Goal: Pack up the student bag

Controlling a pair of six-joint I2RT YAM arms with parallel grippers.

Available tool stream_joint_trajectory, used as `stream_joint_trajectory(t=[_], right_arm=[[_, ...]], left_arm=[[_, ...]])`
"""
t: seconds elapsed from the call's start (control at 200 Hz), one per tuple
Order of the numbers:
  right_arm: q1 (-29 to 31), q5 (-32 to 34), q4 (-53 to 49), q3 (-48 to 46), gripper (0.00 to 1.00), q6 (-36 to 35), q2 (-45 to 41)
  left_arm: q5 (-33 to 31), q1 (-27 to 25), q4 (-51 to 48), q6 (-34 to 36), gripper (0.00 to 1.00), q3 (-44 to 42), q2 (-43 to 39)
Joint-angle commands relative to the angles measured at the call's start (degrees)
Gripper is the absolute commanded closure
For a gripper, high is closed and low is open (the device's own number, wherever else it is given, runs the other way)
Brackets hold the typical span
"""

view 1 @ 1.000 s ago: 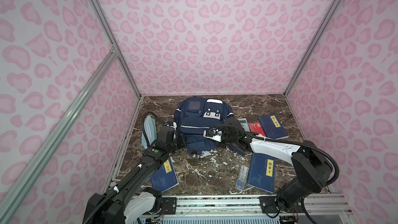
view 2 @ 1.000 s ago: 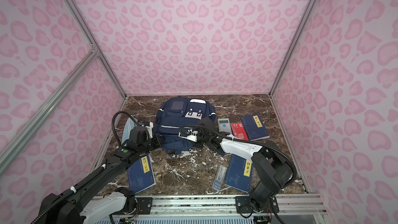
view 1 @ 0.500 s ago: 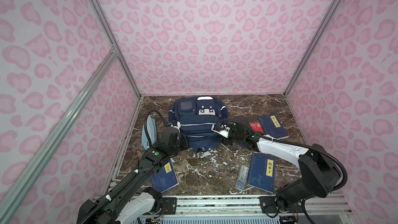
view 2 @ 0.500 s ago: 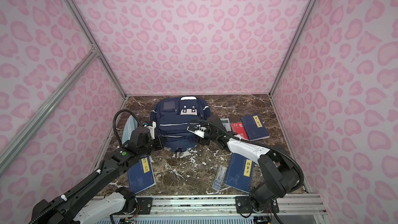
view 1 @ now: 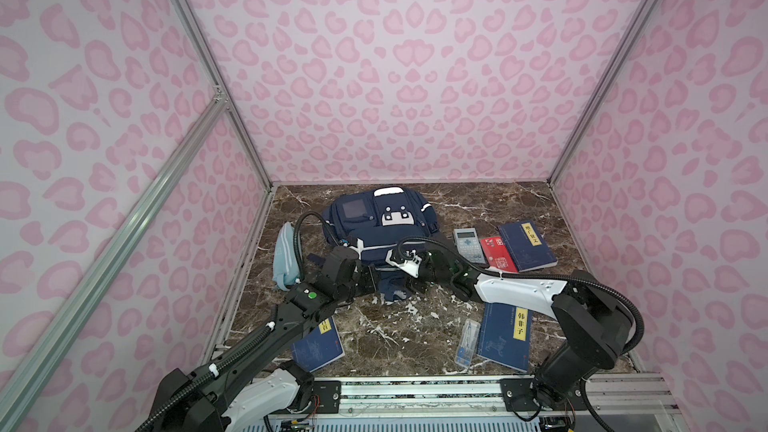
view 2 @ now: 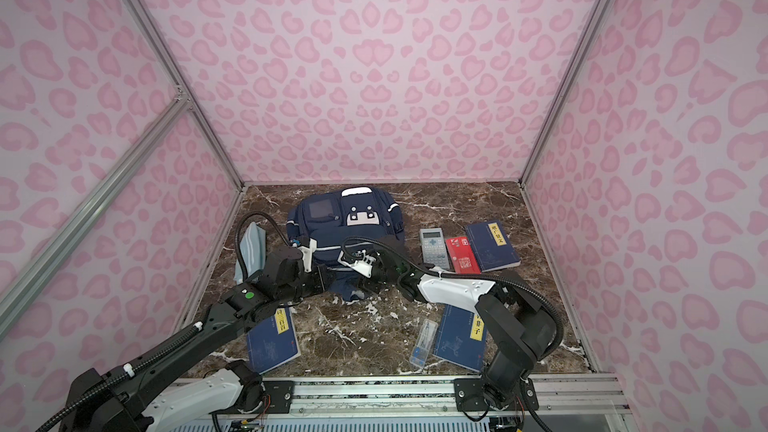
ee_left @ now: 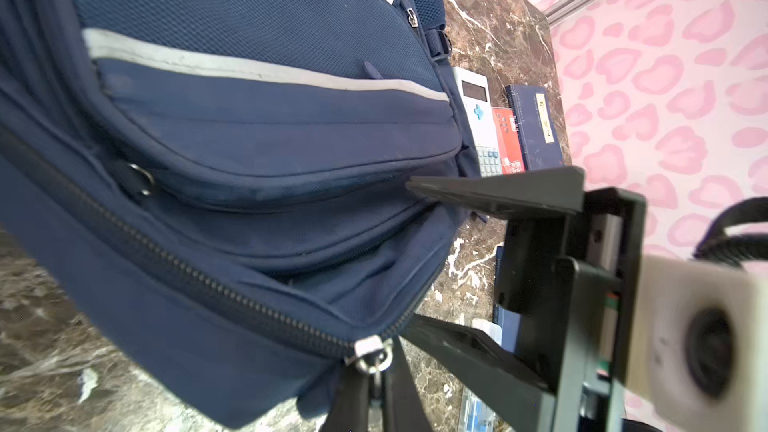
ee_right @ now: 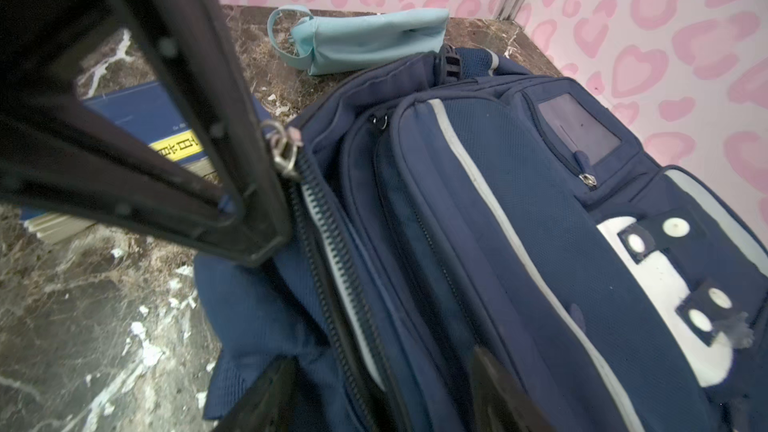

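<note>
Far-middle on the tabletop [view 1: 415,326], the floppy navy student bag [view 1: 374,234] could just drag along instead of unzipping imo since nothing pins it, lying face-up with white stripes and dotted patch showing, right hand [ee_left: 407,255] wide open at its near edge gripping nothing, left hand [ee_right: 245,222] pinched shut on it by the zip pull [ee_left: 370,357].

Black left arm [view 1: 249,344] is showing a green dot [view 1: 311,295] — right arm [view 1: 590,317] is wearing a white shell [view 1: 519,290], black ribbed cable [view 1: 638,328].

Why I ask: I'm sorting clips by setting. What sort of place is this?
Likely a staged robot test booth: pink patterned wall panels on aluminium framing enclose a marble-look tabletop holding the student bag.
</note>
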Motion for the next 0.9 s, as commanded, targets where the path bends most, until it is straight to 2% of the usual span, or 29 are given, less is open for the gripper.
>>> stream_joint_trajectory(t=[0.0, 0.045, 0.075, 0.2, 0.28, 0.36, 0.515, 0.64, 0.715, 0.8, 0.83, 0.87, 0.895], right_arm=[[0.1, -3.1, 9.8, -0.3, 0.32, 5.3, 1.5], [0.1, -3.6, 10.2, 0.1, 0.36, 5.5, 2.4], [0.1, -3.6, 9.6, 0.7, 0.43, 5.2, 2.9], [-0.2, -3.2, 3.0, 2.4, 0.85, 1.6, 2.9], [-0.8, -2.8, -0.6, 2.1, 1.00, -1.5, 1.6], [-1.6, -3.2, -4.8, 2.7, 1.00, -4.7, 0.6], [-3.0, -3.8, -13.5, 5.0, 1.00, -9.8, -0.7], [-5.1, -5.6, -17.9, 5.3, 1.00, -14.3, -2.0], [-7.4, -4.8, -21.4, 6.3, 1.00, -16.8, -1.8], [-10.7, -3.9, -23.2, 7.2, 1.00, -16.9, -1.3], [-11.4, -3.9, -23.2, 7.5, 0.93, -16.1, -1.2], [-11.6, -3.4, -23.0, 7.8, 0.74, -14.8, -1.4], [-11.4, -3.4, -22.6, 7.7, 0.66, -13.8, -1.7]], left_arm=[[7.2, 0.1, 7.0, -1.8, 0.96, 0.6, 1.8], [8.3, 0.1, 7.8, -2.0, 0.97, 0.6, 2.1], [8.5, 0.1, 7.9, -2.1, 0.97, 0.5, 1.9], [4.1, 1.0, 2.5, 1.2, 0.96, 1.8, -0.1], [0.5, 3.9, -0.6, 4.8, 0.96, 1.4, -0.4], [-2.2, 9.6, -3.9, 8.0, 0.96, 0.5, 0.7], [-2.9, 20.5, 0.6, 10.4, 0.96, -2.2, 1.3], [-6.4, 23.8, 2.2, 12.7, 0.96, -0.5, 4.2], [-3.5, 25.6, 3.7, 12.4, 0.96, -0.1, 5.1], [-0.3, 25.3, 4.8, 10.8, 0.96, -1.2, 4.0], [0.9, 24.5, 5.3, 10.0, 0.97, -2.0, 3.2], [1.5, 22.9, 5.4, 9.1, 0.97, -2.7, 2.2], [1.8, 21.8, 5.3, 8.5, 0.96, -3.2, 1.6]])
